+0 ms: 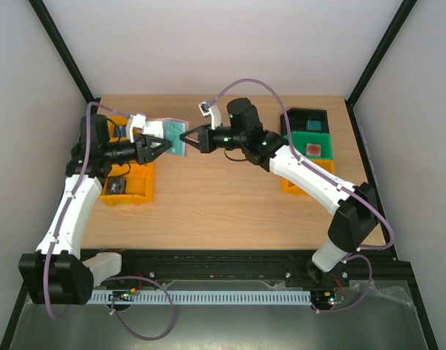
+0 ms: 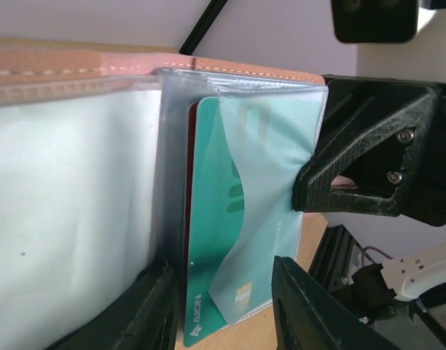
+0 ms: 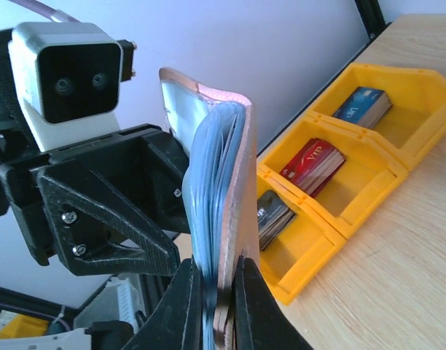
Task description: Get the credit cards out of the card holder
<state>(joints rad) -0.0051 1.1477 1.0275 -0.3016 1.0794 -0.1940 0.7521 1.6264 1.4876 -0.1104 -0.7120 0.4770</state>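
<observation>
The card holder (image 1: 176,135) hangs in the air above the table's back left, held open between both arms. Its brownish-pink cover (image 3: 237,168) and pale blue sleeves stand edge-on in the right wrist view, and my right gripper (image 3: 221,295) is shut on its lower edge. In the left wrist view a teal credit card (image 2: 212,219) sits in a clear sleeve, its lower end sticking out. A dark red card edge (image 2: 189,182) shows behind it. My left gripper (image 2: 221,270) is open, one jaw on either side of that lower end.
An orange bin (image 1: 128,182) at the left has compartments holding stacks of blue (image 3: 361,106), red (image 3: 314,164) and dark cards (image 3: 274,211). At the right stand a black bin (image 1: 304,120), a green bin (image 1: 312,144) and another orange bin (image 1: 290,182).
</observation>
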